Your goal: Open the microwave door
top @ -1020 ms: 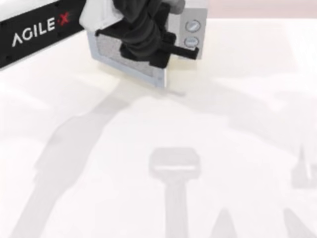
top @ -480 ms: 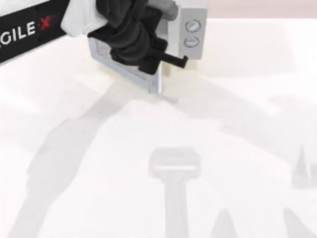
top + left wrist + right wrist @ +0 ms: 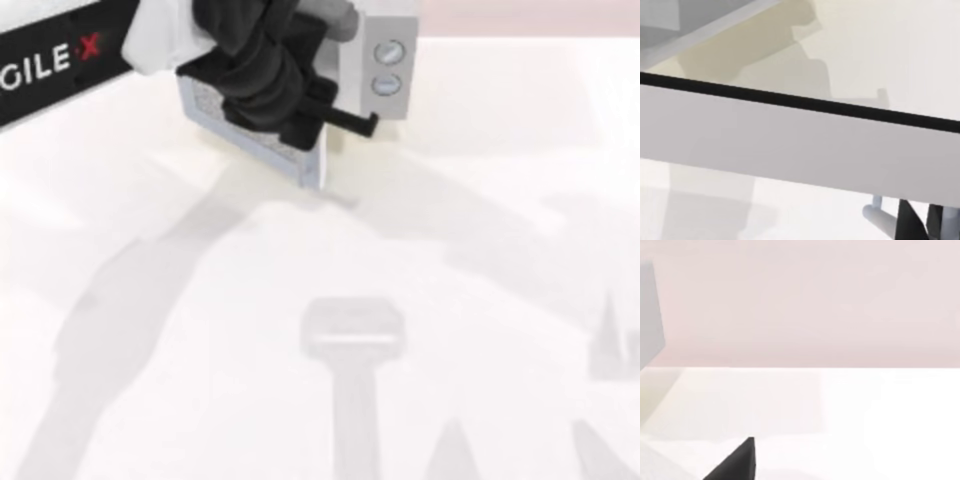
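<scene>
The microwave (image 3: 385, 60) sits at the far edge of the surface (image 3: 450, 300), left of centre, and the microwave door (image 3: 255, 135) hangs partly open, its free edge angled out toward the near side. The left end effector (image 3: 335, 120) is on that free edge, though I cannot tell how wide its fingers are. Best pull along the door's arc, not straight out. The right arm is out of the top view.
</scene>
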